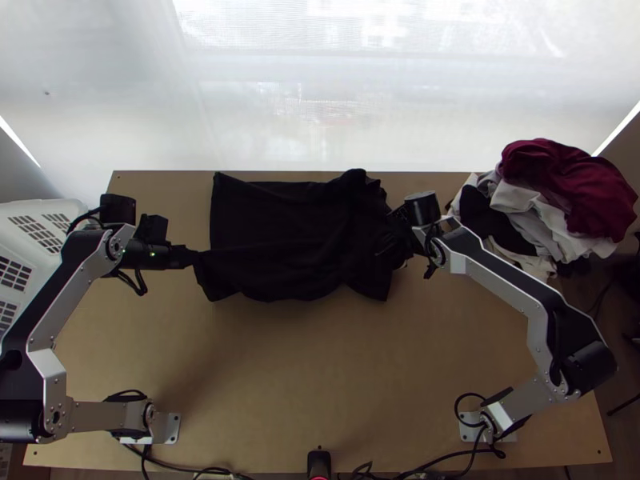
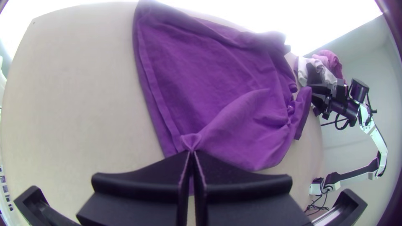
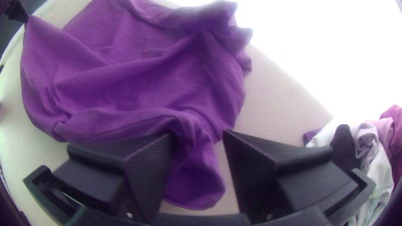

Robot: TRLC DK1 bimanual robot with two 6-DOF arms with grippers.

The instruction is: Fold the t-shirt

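The table (image 1: 320, 384) leaves a broad stretch of wood between its near edge and the dark t-shirt (image 1: 280, 240), which lies along the far edge, spread crosswise, rumpled and bunched towards the clothes pile (image 1: 560, 192) at the far right corner. The left gripper (image 1: 194, 256) is clenched on the t-shirt's hem end; the right gripper (image 1: 398, 226) is parted, cloth between its fingers (image 3: 268, 155)

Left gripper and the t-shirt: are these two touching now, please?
Touching. The left wrist view shows the left gripper shut on the t-shirt near its hem, the cloth puckered at the fingertips.
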